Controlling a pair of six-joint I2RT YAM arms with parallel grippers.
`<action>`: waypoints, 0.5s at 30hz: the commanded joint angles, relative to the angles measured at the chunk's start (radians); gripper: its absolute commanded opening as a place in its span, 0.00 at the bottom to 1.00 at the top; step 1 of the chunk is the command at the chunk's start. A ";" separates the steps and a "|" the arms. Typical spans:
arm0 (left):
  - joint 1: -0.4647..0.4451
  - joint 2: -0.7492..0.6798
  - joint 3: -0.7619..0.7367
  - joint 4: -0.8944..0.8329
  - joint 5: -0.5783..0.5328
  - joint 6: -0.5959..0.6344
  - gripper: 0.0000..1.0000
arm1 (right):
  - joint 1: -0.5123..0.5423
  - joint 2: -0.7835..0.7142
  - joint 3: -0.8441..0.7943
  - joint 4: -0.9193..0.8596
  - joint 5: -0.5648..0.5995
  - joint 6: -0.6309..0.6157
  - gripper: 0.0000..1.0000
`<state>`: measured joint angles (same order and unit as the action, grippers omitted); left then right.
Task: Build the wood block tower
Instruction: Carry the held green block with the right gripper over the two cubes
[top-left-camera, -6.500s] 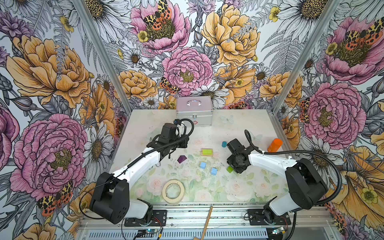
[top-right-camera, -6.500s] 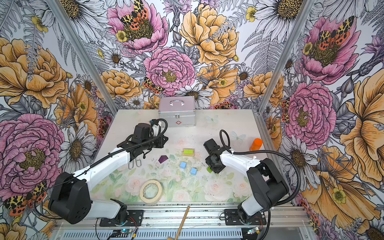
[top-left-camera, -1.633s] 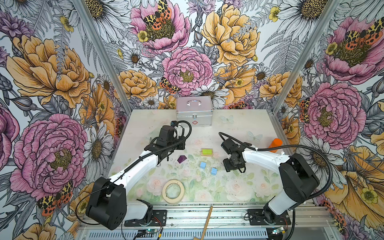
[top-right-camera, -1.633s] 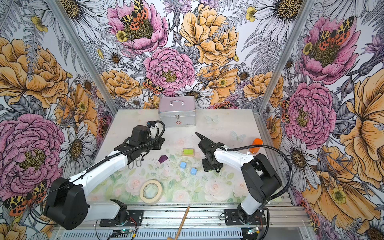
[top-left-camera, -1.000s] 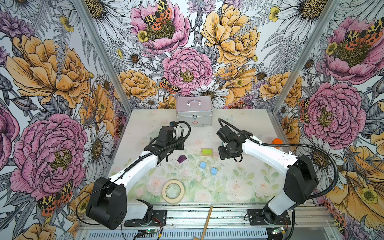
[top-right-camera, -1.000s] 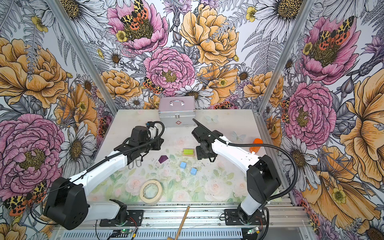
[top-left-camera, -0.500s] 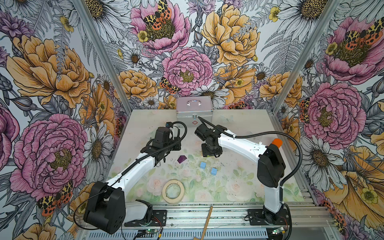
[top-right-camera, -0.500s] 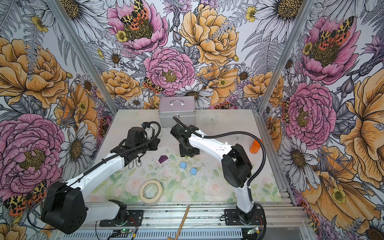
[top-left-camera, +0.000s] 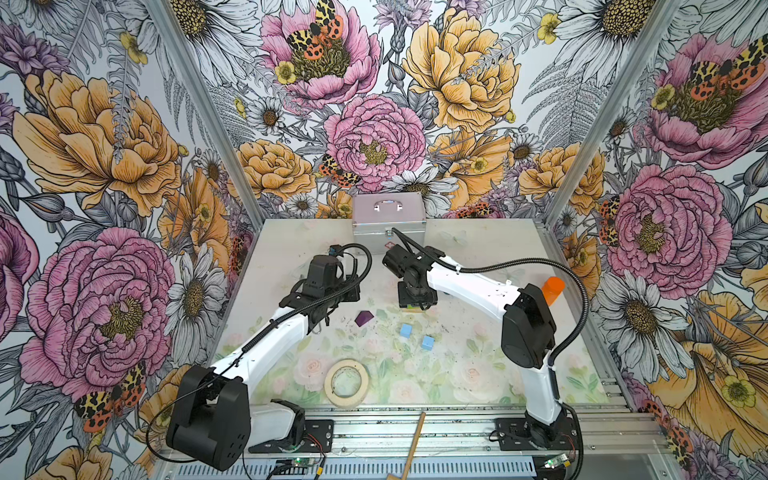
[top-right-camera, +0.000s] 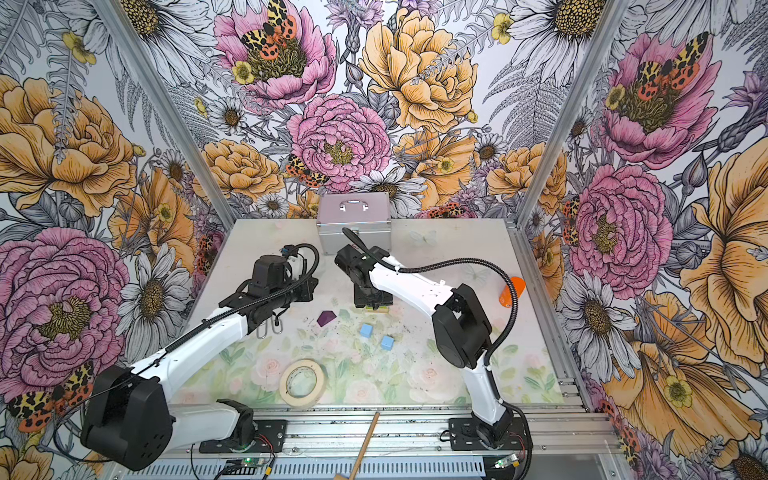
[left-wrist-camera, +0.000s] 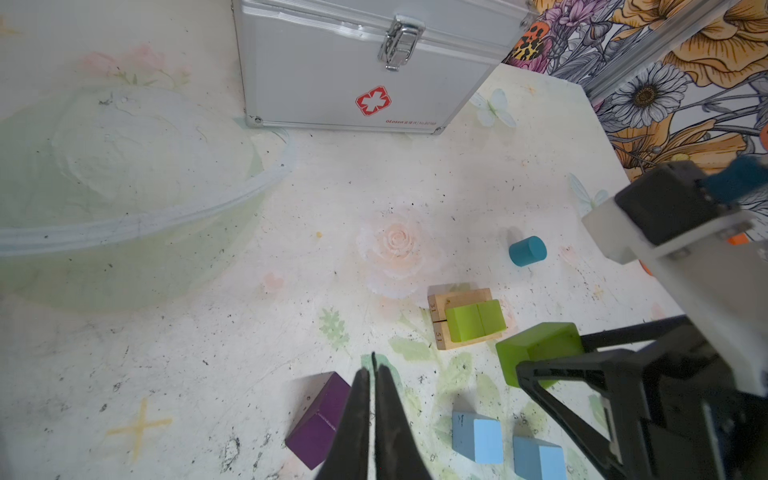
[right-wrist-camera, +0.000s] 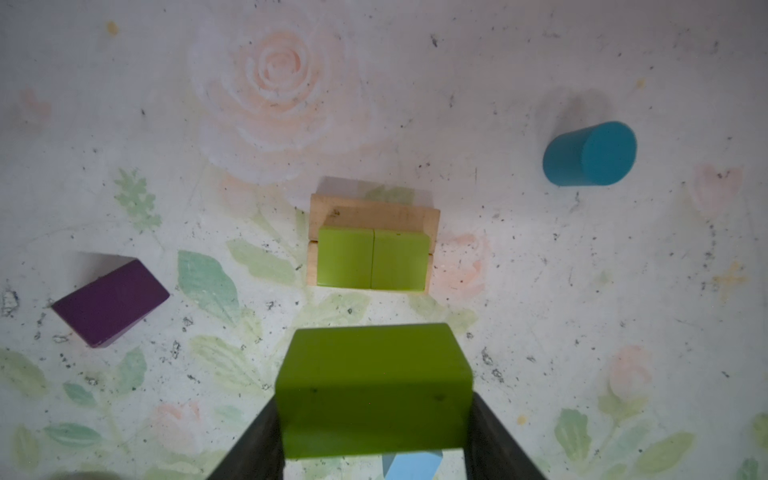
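Swung left across the bench (top-left-camera: 465, 374), your right jaws hang almost over the stack (right-wrist-camera: 376, 217), clamped on a green block (right-wrist-camera: 374, 386) lying parallel to its green pair (right-wrist-camera: 372, 257); left jaws together, idle.

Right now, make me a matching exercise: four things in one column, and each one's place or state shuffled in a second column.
1. big green block
2. teal cylinder
3. two small green blocks
4. left gripper

A. jaws shut, holding nothing
B. side by side on the tan bars
C. loose, on its own
D. clamped in the right gripper

Pairs: 1-D, 2-C, 3-B, 4-A
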<state>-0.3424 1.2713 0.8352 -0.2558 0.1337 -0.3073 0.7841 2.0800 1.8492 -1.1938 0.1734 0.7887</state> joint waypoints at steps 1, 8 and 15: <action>0.011 -0.028 -0.019 0.026 -0.020 0.014 0.08 | -0.010 0.037 0.042 0.006 0.030 0.033 0.00; 0.011 -0.030 -0.025 0.030 -0.023 0.016 0.08 | -0.019 0.049 0.041 0.022 0.054 0.057 0.00; 0.011 -0.030 -0.024 0.031 -0.020 0.017 0.09 | -0.031 0.053 0.015 0.068 0.028 0.060 0.00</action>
<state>-0.3416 1.2694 0.8227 -0.2481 0.1337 -0.3069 0.7616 2.1212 1.8652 -1.1629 0.1909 0.8310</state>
